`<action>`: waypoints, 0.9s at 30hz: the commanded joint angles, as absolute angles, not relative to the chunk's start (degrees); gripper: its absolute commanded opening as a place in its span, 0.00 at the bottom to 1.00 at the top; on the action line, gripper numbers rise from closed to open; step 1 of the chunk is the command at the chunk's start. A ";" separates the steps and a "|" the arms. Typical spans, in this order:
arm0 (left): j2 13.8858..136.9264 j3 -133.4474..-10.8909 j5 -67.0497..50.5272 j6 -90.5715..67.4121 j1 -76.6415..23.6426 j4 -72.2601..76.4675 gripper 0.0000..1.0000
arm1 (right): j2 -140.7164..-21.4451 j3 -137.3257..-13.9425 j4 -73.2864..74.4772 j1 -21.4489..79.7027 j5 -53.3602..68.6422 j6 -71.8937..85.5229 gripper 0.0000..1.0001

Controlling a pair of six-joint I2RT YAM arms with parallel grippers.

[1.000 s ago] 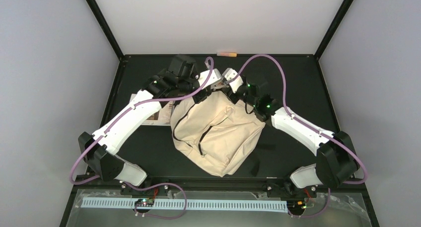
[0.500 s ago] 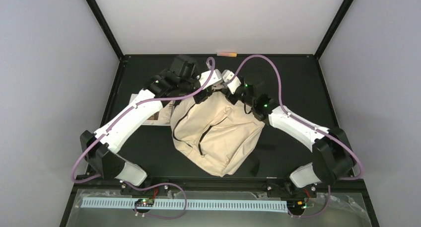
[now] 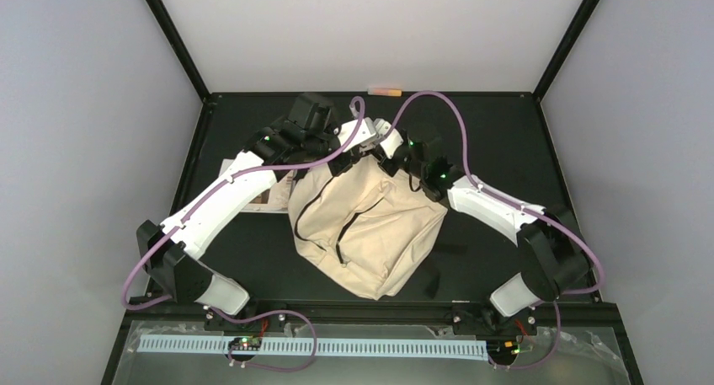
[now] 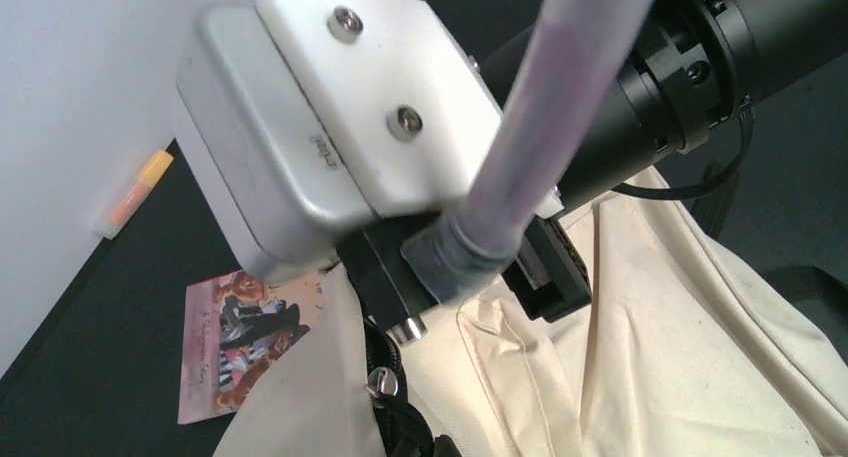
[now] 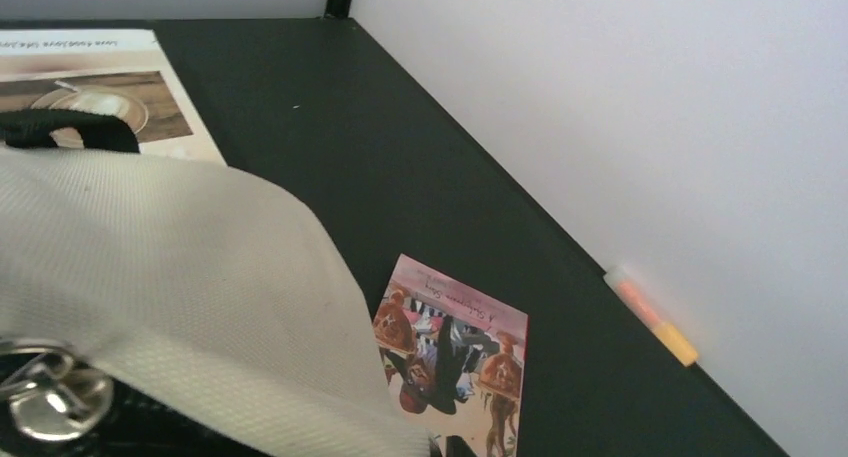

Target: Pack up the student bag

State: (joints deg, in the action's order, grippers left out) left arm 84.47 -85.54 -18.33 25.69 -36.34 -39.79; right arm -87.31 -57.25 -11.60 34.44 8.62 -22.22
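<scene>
**Crowded wrists at the mouth of the bag**

A black table (image 3: 505, 132) sits boxed in by pale walls. The student bag (image 3: 370, 225) lies slumped in the middle of it, its top end towards the far wall. The left gripper (image 3: 347, 156) and right gripper (image 3: 383, 153) meet at that top edge, almost touching each other. Neither wrist view shows fingertips, so I cannot tell how either pair of jaws stands, or whether they hold fabric.

The main risk, as I judge it, is the crowding. The right arm's housing and purple cable (image 4: 560, 107) fill the left wrist view, so a small sideways move could knock the wrists together or snag the cable.

The fabric is soft and could slip or fold over the zipper pull (image 5: 45, 392), closing the opening. A picture card (image 5: 452, 352), a marker (image 5: 652, 317) by the wall and a booklet (image 5: 100, 87) are outside the bag. Dragging the bag could bury or push the card.
</scene>
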 commanded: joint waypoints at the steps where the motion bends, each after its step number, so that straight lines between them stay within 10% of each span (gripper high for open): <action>1: 84.13 -85.44 -20.36 24.50 -35.65 -38.49 0.02 | -88.20 -59.74 -13.03 34.19 7.58 -20.26 0.02; 27: 64.53 -63.85 -19.00 29.55 -14.76 -52.21 0.02 | -63.72 -46.24 1.70 28.21 1.10 -1.67 0.01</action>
